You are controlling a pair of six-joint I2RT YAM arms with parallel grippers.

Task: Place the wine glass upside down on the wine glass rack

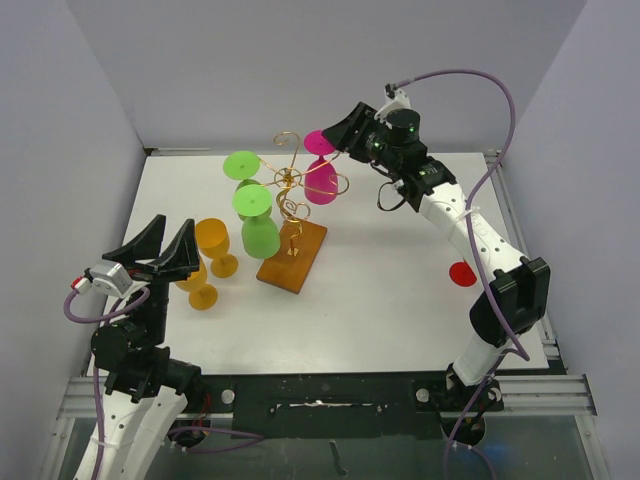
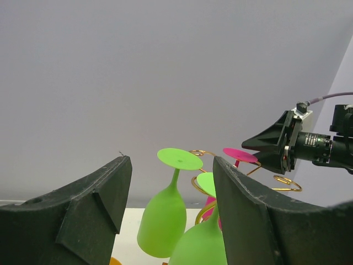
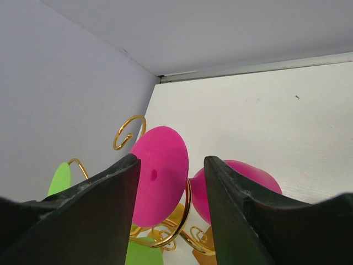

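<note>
A pink wine glass [image 1: 321, 182] hangs upside down on the wine glass rack [image 1: 290, 181], a gold wire stand on a brown wooden base [image 1: 292, 260]. Its stem sits in a gold scroll arm [image 3: 185, 221], with the round foot [image 3: 160, 171] on top and the bowl [image 3: 242, 182] below. My right gripper [image 1: 345, 135] is open at the far side of the rack. In the right wrist view the right gripper [image 3: 172, 160] has one finger on each side of the foot, with a gap showing. My left gripper [image 1: 172, 235] is open and empty at the near left.
Two green glasses [image 1: 258, 230] [image 1: 243, 170] hang upside down on the rack's left arms. Two orange glasses [image 1: 215, 245] [image 1: 200, 285] stand upright on the table just right of my left gripper. A small red disc [image 1: 462, 272] lies beside the right arm. Walls enclose the table [image 1: 400, 290].
</note>
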